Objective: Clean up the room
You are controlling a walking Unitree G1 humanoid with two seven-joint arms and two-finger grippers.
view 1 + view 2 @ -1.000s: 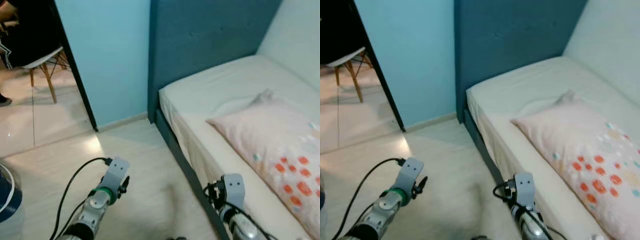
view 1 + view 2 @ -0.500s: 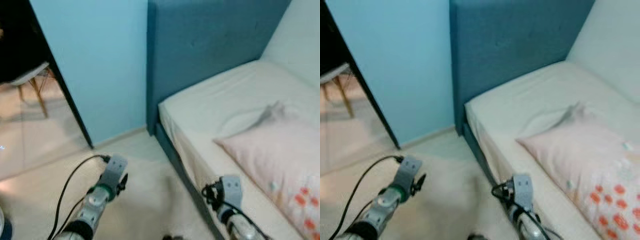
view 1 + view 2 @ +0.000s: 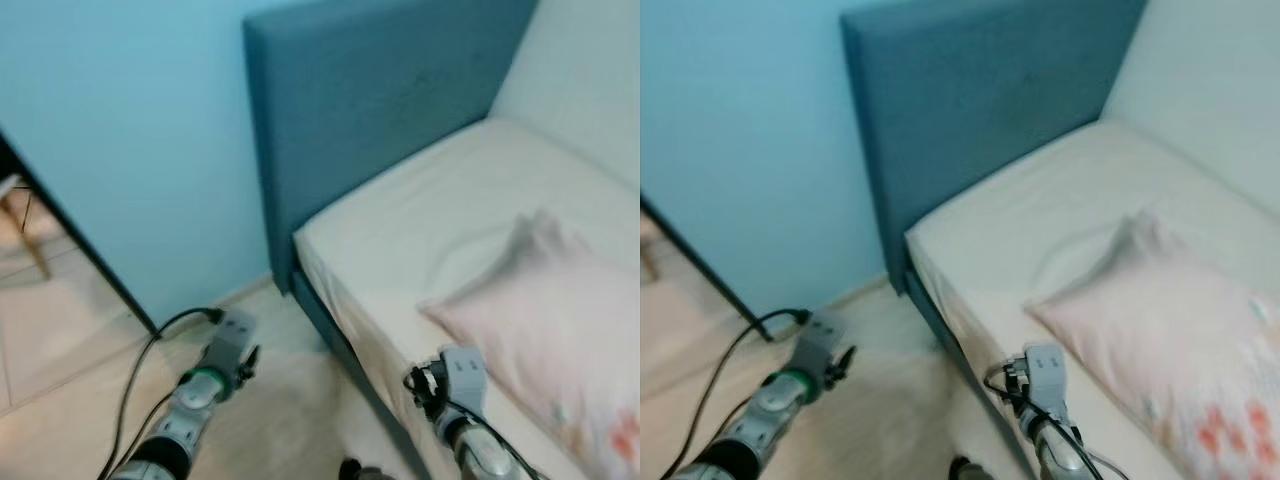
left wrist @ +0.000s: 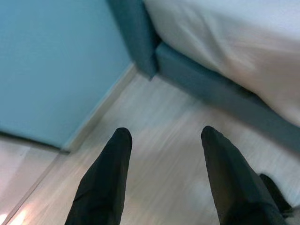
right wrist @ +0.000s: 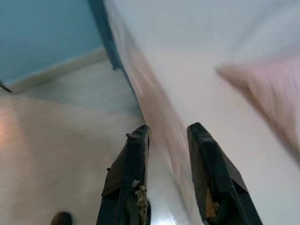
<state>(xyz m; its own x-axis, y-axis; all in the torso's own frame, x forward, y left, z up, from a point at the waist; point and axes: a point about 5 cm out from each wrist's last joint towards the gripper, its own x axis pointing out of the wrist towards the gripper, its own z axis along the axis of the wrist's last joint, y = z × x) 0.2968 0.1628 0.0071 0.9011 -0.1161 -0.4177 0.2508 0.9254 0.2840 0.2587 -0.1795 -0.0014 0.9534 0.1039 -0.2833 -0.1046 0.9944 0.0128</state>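
Note:
A bed (image 3: pixel 430 200) with a white sheet and a blue headboard (image 3: pixel 370 90) fills the right side. A pale pink pillow (image 3: pixel 560 320) with orange dots lies on it. My left gripper (image 4: pixel 164 176) hangs open over the light wood floor beside the bed frame, nothing between its fingers. My right gripper (image 5: pixel 166 176) is open too, held above the mattress edge, empty. Both wrists (image 3: pixel 225 355) show low in the eye views, the right one (image 3: pixel 455 375) against the bed's side.
A light blue wall (image 3: pixel 120 130) stands ahead on the left, ending at a dark door frame (image 3: pixel 70 240). A wooden chair leg (image 3: pixel 25 245) shows beyond it. Pale floor (image 3: pixel 290 410) runs between wall and bed. A small dark object (image 3: pixel 350 468) sits at the bottom edge.
The whole view has swung right and up, so the doorway, chair and person have slid out to the left. The arms keep the same pose.

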